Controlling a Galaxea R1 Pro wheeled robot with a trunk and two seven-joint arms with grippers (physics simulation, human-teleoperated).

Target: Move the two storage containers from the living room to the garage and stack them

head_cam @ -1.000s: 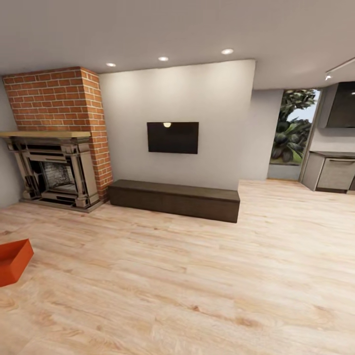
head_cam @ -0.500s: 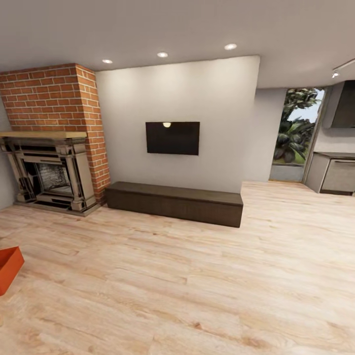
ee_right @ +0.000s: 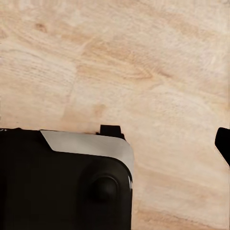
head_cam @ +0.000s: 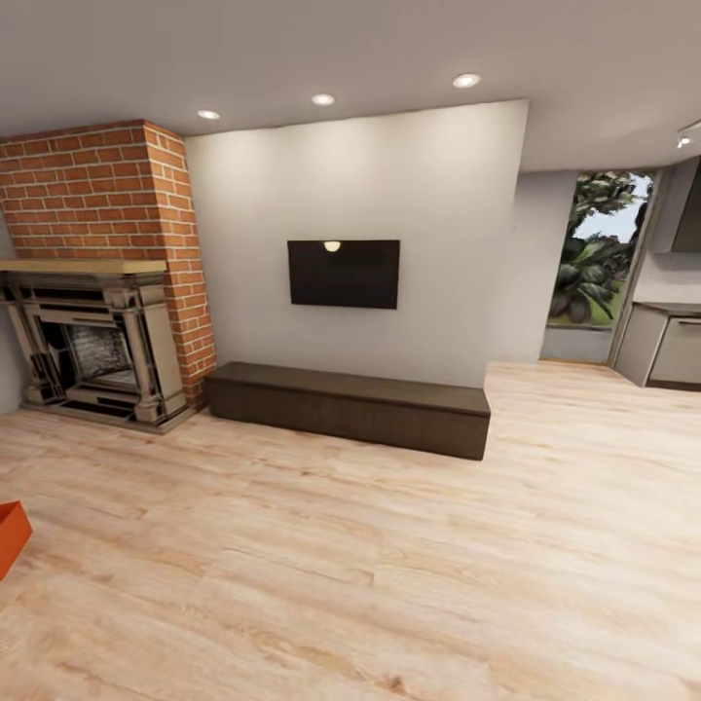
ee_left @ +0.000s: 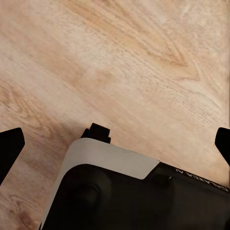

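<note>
Cam moved forward; storage container (head_cam: 10, 535) now just a corner at frame edge; both hands spread wide

Light wood-plank floor (head_cam: 389, 565) with a soft sheen. Rough red brick chimney (head_cam: 107, 190) above a pale grey metal-look fireplace (head_cam: 92, 350); beside it, a matt dark wood bench (head_cam: 350, 407) and glossy black television (head_cam: 343, 274).
</note>
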